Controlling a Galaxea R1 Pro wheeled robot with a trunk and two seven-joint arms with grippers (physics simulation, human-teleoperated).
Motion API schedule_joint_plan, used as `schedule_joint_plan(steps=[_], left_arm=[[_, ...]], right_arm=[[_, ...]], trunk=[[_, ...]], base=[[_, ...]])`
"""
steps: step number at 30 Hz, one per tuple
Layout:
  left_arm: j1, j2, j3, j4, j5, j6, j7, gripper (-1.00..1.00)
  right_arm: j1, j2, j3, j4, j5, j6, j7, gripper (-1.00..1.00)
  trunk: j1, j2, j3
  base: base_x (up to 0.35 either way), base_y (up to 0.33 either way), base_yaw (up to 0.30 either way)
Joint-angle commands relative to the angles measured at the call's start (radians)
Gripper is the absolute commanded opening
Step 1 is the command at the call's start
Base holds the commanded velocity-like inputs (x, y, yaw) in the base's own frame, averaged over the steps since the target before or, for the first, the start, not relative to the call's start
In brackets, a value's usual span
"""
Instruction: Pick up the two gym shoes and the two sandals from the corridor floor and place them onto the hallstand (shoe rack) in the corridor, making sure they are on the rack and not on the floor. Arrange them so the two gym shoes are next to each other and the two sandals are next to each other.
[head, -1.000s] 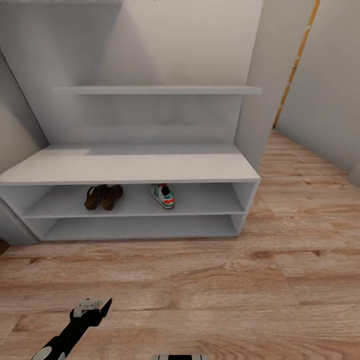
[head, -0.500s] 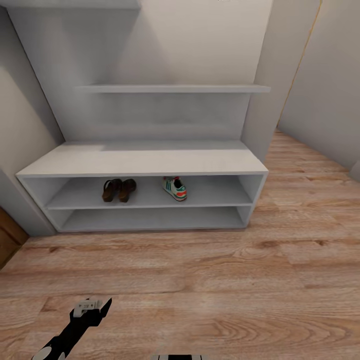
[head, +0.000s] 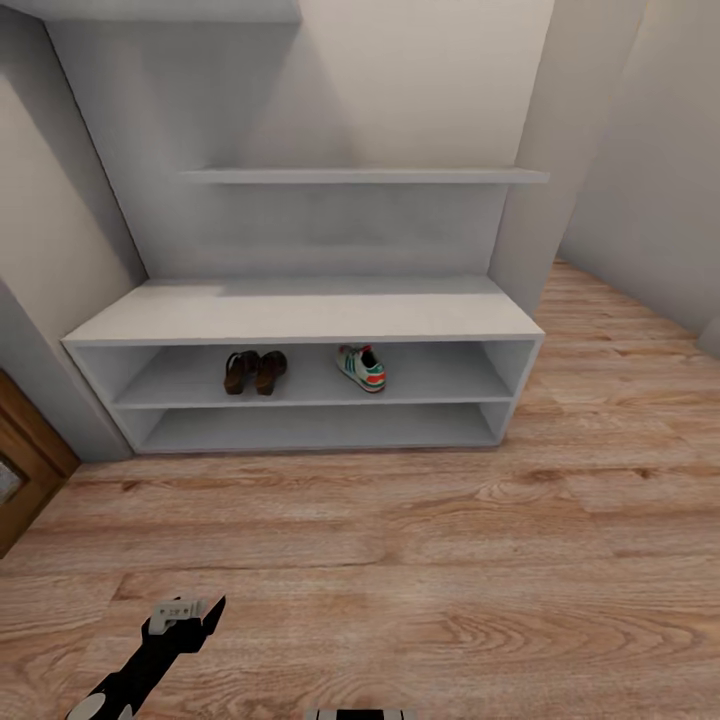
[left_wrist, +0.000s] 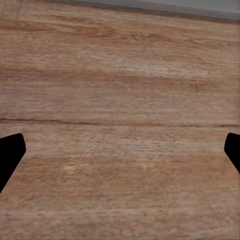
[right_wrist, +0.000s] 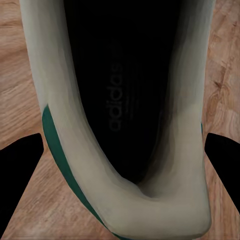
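Shoe rack (head: 300, 318) ahead across the wooden floor (head: 400, 560), with the carried sneaker (right_wrist: 75, 145) in the right gripper (right_wrist: 125, 160).

Two brown sandals (head: 255, 371) side by side on the upper of the rack's two low shelves. Shelved sneaker (head: 362, 367) on the same shelf, to the right of the sandals and apart from them. Carried sneaker seen down into its opening in the right wrist view, off the floor, jaws against both its sides and apparently holding it. Left gripper (left_wrist: 120, 150) low over bare floor, jaws wide, holding nothing. Probably light, with soft walls, so likely to squash or twist in a hard pinch. Best held across the firmer heel collar or down near the sole. Needs setting down just beside its partner on the shelf.
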Motion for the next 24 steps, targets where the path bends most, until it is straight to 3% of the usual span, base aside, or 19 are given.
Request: schedule_joint_plan(steps=[1, 14, 16, 20, 24], left_arm=[[-0.001, -0.001, 0.002, 0.001, 0.009, 0.001, -0.009, 1.00], [-0.001, -0.002, -0.004, -0.004, 0.009, -0.001, -0.009, 1.00], [0.000, -0.002, -0.005, -0.003, 0.009, -0.002, -0.051, 1.00], [0.001, -0.001, -0.001, 0.000, 0.010, 0.000, -0.199, 1.00], [0.001, 0.007, 0.005, 0.002, 0.010, 0.000, -0.332, 1.00]], right_arm=[[-0.001, 0.001, -0.004, 0.001, 0.009, -0.003, -0.003, -1.00], [-0.001, 0.003, -0.002, 0.003, 0.009, -0.003, -0.002, -1.00], [-0.001, 0.011, -0.002, 0.003, 0.010, -0.003, -0.002, -1.00], [-0.001, 0.026, -0.002, 0.007, 0.014, -0.002, 0.000, -1.00], [-0.001, 0.051, 0.003, 0.009, 0.049, -0.002, 0.002, -1.00]], trunk=[[0.000, 0.000, -0.001], [0.000, 0.000, -0.001], [0.000, 0.000, -0.001], [0.000, 0.000, -0.001], [0.000, 0.000, -0.001]], base=[[-0.014, 0.013, 0.000], [-0.002, 0.001, 0.025], [0.000, 0.000, 0.007], [0.000, 0.000, 0.003], [0.000, 0.000, 0.000]])
